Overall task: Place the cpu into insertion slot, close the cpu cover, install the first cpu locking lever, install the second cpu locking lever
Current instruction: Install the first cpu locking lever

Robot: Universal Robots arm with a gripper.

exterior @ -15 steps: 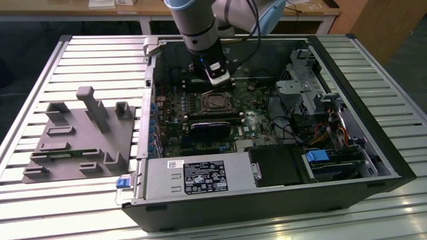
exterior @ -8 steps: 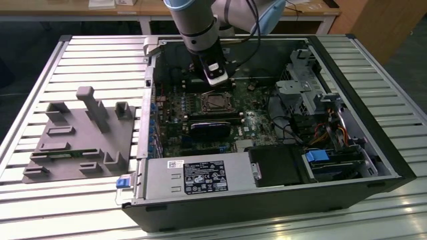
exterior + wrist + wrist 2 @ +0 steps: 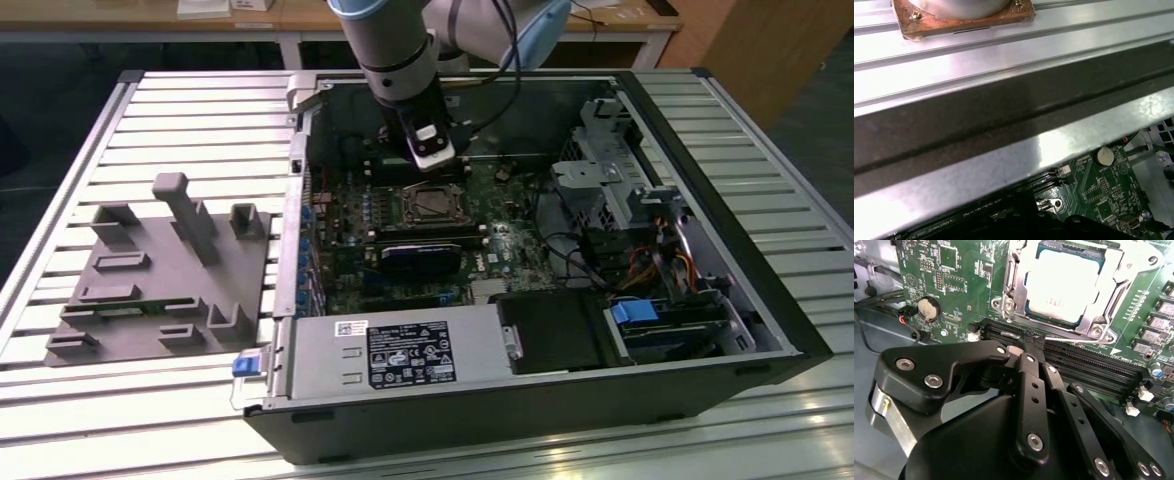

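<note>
Nearest us in the exterior view, the power supply (image 3: 394,355) is lying along the near wall of the open computer case (image 3: 787,340), which is sitting on the slatted desk (image 3: 787,130). It is carrying white labels thick with print, and we are leaving that print unread, along with the faint marking on the chip. A grey tray (image 3: 147,270) is sitting on the desk at the exterior view's left, well apart from the work.

Farther in, the chip (image 3: 1064,282) is lying flat in the socket (image 3: 1097,330) on the green board (image 3: 929,270). The cover (image 3: 1116,275) is lying down over it and framing it. So we are judging the first two steps done and a lever step in hand.

In the second wrist view a thin wire lever (image 3: 1079,340) is running between the socket and the long black memory slots (image 3: 1089,365), and the gripper (image 3: 1030,342) is meeting its end. The jaws are looking pressed together. Whether they are nipping the wire, and which of the two levers this is, we cannot tell. We are judging that this step is calling for a firm, steady push on the lever, down under its catch, without scraping the board.
</note>
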